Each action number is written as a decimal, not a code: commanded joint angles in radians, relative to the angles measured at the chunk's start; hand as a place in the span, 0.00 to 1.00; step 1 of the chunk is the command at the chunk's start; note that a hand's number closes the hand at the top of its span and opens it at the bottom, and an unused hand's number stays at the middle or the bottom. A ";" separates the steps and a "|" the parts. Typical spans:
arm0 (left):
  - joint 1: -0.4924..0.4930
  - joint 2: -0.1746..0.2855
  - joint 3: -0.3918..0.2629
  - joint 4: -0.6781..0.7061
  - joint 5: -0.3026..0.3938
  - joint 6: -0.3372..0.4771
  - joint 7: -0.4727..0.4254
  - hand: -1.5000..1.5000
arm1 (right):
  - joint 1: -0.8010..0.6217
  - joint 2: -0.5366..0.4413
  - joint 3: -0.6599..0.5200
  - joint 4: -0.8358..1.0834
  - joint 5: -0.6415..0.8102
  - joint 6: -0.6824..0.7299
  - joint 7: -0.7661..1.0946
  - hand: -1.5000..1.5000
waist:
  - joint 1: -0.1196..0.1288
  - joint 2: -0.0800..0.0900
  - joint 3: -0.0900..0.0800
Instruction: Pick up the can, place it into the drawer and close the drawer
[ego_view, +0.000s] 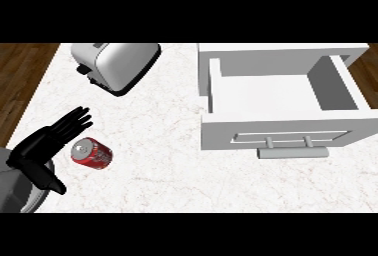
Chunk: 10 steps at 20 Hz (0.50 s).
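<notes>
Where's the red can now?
In the head view, the can sits at the lower left of the counter, just right of the open left hand, below the toaster and left of the open drawer.

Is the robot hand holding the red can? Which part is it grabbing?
No, nothing is held. The left hand is open with straight fingers, just beside the red can, which stands upright on the counter.

Bare counter (162, 170) lay between the can (91, 152) and the open drawer (284, 125), whose interior was open from above; the toaster (118, 62) stood well apart, far left.
</notes>
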<state>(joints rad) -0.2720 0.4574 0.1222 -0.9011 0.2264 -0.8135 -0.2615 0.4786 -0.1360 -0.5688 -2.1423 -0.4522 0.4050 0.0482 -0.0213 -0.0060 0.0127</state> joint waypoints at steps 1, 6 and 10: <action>-0.022 0.047 0.021 0.180 -0.075 -0.060 -0.136 0.00 | -0.035 -0.010 -0.008 0.011 -0.006 0.005 0.012 0.00 | 0.002 0.012 -0.015; -0.065 0.009 -0.017 0.291 -0.143 -0.024 -0.178 0.00 | -0.028 -0.005 -0.019 -0.012 -0.009 0.006 0.032 0.00 | -0.006 0.015 -0.016; -0.085 0.010 -0.016 0.353 -0.158 -0.033 -0.238 0.00 | -0.027 -0.025 -0.060 -0.023 -0.081 0.019 0.054 0.00 | -0.004 0.012 -0.015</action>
<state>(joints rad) -0.3457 0.4450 0.0868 -0.6784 0.0750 -0.7595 -0.4053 0.4606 -0.1454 -0.6046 -2.1514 -0.4914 0.4233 0.0774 -0.0269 -0.0036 0.0127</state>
